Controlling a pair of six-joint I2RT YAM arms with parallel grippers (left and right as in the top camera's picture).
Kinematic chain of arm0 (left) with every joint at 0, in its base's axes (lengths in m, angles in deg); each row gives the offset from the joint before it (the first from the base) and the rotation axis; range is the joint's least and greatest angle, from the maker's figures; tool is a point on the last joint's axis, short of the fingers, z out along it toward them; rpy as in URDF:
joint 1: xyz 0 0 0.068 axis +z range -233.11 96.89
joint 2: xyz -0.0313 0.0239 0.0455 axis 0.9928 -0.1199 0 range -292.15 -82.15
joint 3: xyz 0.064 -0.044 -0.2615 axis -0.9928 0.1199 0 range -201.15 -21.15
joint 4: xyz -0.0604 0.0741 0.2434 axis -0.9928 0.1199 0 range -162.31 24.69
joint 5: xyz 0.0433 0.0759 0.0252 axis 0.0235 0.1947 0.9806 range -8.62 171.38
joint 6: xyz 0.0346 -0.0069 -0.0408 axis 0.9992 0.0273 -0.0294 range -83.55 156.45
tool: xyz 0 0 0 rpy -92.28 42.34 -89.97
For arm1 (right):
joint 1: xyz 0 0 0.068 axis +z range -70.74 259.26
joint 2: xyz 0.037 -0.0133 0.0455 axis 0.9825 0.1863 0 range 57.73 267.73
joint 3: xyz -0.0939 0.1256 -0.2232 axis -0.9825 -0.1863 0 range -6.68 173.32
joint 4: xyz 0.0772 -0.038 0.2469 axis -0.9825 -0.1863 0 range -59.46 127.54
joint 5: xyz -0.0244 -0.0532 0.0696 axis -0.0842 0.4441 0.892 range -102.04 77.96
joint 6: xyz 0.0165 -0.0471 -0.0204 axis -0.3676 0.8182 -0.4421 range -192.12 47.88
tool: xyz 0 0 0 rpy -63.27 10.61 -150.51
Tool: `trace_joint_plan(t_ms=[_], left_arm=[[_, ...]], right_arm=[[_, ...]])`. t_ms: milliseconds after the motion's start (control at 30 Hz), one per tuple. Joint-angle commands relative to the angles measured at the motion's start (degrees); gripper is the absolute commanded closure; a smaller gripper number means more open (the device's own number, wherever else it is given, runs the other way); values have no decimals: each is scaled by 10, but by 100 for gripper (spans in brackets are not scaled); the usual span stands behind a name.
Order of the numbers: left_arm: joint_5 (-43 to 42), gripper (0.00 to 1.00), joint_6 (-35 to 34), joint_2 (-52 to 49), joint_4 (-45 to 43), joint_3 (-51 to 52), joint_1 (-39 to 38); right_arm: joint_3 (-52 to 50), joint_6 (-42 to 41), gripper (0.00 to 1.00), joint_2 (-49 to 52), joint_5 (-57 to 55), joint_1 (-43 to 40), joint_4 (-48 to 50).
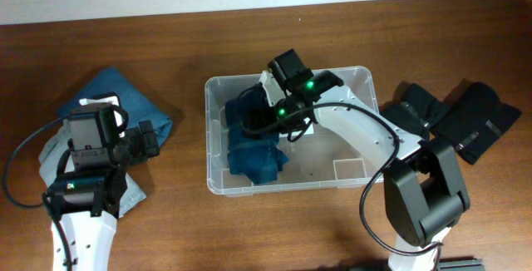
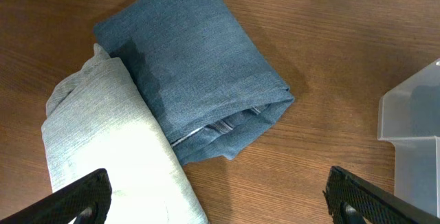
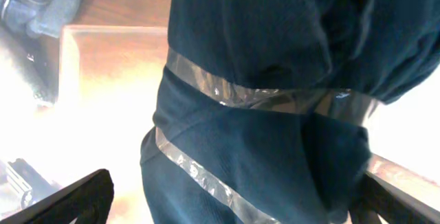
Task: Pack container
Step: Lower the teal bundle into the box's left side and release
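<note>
The container (image 1: 324,161) sits at the centre of the overhead view, its long side running left to right on the tabletop (image 1: 166,46). It looks light, stiff and slick, so I judge that a sideways push would slide it rather than tip it. The thick rim is the sensible place to grip it if it has to be steadied. A dark teal garment (image 1: 253,153) lies crumpled in its left half, while the right half is bare down to the white label.

The right end effector (image 3: 234,196) is lowered into the bin's left half. Its fingers are spread wide at the lower corners of the wrist view, with teal cloth ahead of them. They appear to hold nothing, though I cannot tell whether they touch the cloth.

At the left of the overhead view, the left end effector (image 2: 216,198) hovers wide open and empty above folded blue denim (image 2: 192,66) and a pale folded garment (image 2: 110,141), which touch each other. Both are soft and limp, so a pinch across a folded edge would probably keep the layers together. More dark garments (image 1: 453,117) lie at the far right.
</note>
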Motion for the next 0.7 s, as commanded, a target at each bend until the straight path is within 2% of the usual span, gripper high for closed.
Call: trace_joint_plan(t_ms=[0,267,300,333,367,400,433,500,667], left_arm=[[8,1,-7,-1,0,-10,3],[8,1,-7,-1,0,-10,3],[8,1,-7,-1,0,-10,3],[8,1,-7,-1,0,-10,3],[8,1,-7,-1,0,-10,3],[8,1,-7,-1,0,-10,3],[8,0,-7,-1,0,-10,3],[8,1,-7,-1,0,-10,3],[8,1,-7,-1,0,-10,3]], right_arm=[[4,1,1,-11,-49,1,-8],[6,6,0,-41,-205,-70,-49],[6,20,8,-40,-213,-82,-47],[6,34,31,-38,-215,-96,-37],[6,34,49,-35,-215,-102,-31],[6,34,75,-32,-214,-106,-24],[6,34,84,-28,-213,-109,-17],[6,33,91,-13,-197,-105,-1],[6,32,94,13,-135,-75,2]])
